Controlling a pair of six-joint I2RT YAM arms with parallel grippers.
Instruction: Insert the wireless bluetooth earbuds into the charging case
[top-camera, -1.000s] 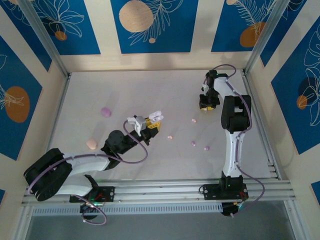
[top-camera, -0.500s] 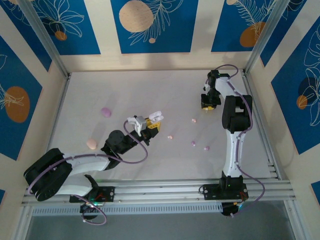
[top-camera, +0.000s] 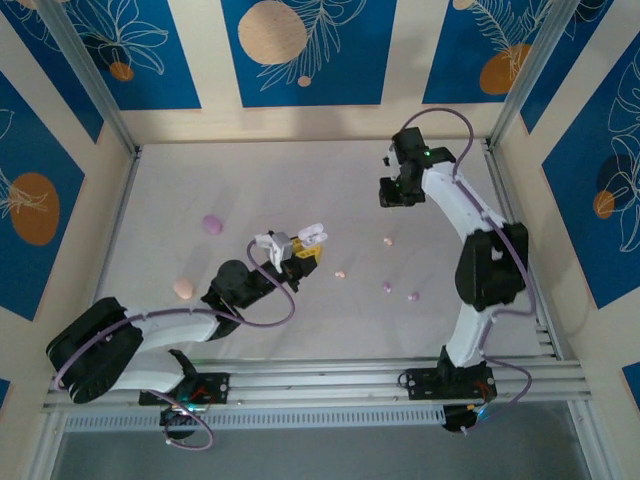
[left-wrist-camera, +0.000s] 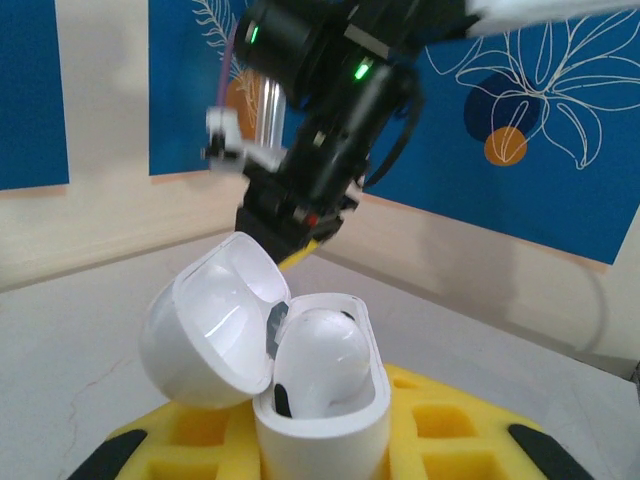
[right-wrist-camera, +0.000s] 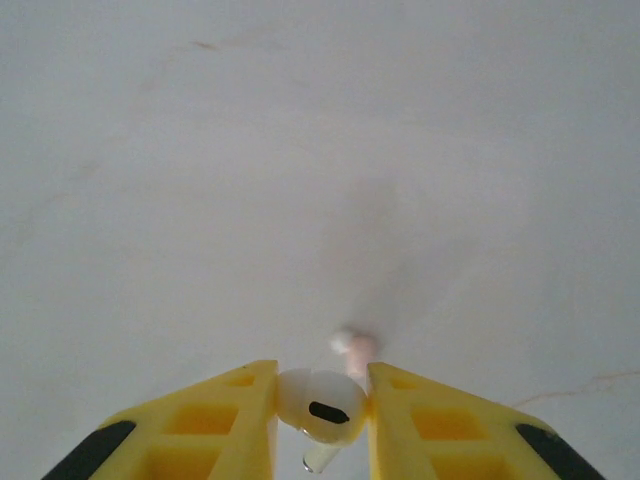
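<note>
At mid table (top-camera: 200, 170), L claw (top-camera: 298, 250) pinches open white case (left-wrist-camera: 325, 395); far right, R claw (right-wrist-camera: 320, 412) pinches white bud (right-wrist-camera: 318, 403) above table.

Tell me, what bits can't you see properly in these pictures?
- Right wrist view: the right jaws cover the sides and underside of the small white plastic earbud.
- Right wrist view: the pale pink blob beyond it is too blurred to name.
- Left wrist view: the front wall of the open white plastic charging case hides its sockets.
- Top view: the tiny loose pastel buds are too small to show shape.
</note>
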